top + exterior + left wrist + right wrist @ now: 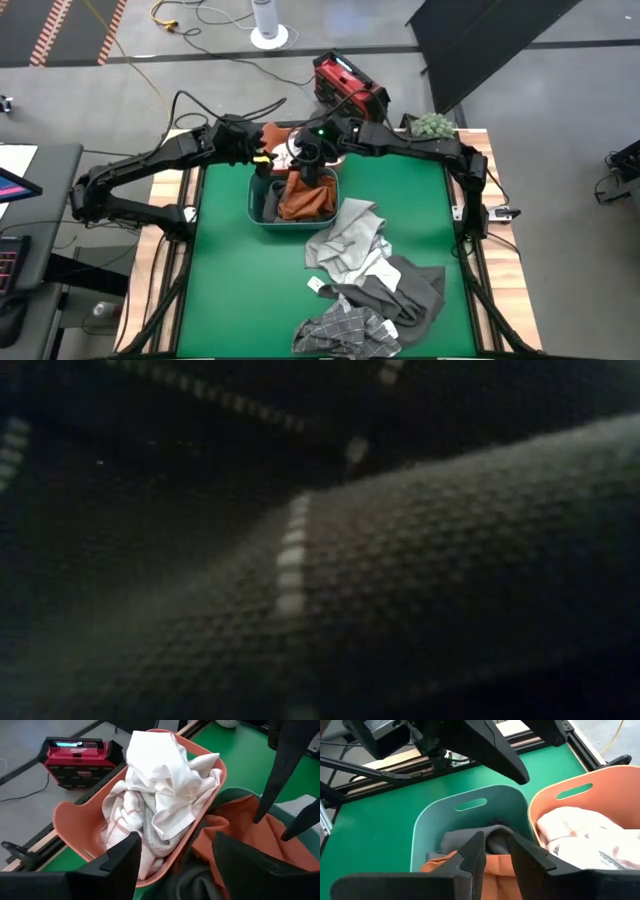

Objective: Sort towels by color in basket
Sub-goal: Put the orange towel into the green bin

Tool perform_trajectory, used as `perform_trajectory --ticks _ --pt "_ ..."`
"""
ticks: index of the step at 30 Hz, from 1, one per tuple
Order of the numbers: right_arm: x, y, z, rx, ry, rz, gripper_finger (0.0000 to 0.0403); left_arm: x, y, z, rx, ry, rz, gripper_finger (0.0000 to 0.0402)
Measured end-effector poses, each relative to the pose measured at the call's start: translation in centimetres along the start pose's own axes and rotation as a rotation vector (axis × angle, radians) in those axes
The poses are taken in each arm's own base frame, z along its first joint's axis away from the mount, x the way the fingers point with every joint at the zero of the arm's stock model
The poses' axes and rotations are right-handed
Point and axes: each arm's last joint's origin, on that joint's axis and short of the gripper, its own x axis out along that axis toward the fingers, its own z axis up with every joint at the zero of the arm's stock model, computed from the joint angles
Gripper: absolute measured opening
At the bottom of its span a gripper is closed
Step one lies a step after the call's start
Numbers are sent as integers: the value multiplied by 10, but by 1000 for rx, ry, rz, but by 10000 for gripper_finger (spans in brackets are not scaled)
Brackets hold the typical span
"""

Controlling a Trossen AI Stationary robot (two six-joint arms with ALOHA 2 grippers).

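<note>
The rust-orange towel (306, 196) hangs half in the teal tub (257, 203) at the far middle of the green counter (225, 270), bunched over a dark grey towel (465, 840) that shows only as a strip beneath it. The right pincer (316, 172) is right above the orange cloth, its fingers set narrowly apart; whether they pinch the fabric is hard to make out — the cloth runs up to the tips. Just beside the teal tub, touching it, the orange tub (75, 820) holds crumpled white towels (160, 795). The left pincer (175, 865) hovers about half open over the seam between the two tubs, gripping nothing. Nearer the front edge lies a loose heap — light grey towel (345, 240), another dark grey one (410, 290), grey-checked towel (345, 328) partly cut off by the counter's edge. The near left part of the counter lies bare. The low view is blocked by woven cloth pressed against the lens.
</note>
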Motion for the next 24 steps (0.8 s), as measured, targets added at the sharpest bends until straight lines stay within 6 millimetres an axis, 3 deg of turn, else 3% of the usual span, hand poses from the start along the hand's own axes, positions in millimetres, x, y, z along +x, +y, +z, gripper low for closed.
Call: perform_trajectory --ticks 9,24 --pt "2 7 0 -10 0 12 118 0 0 0 0 -3 -9 231" --pt "2 9 1 -20 -14 18 118 0 0 1 30 -11 -10 168"
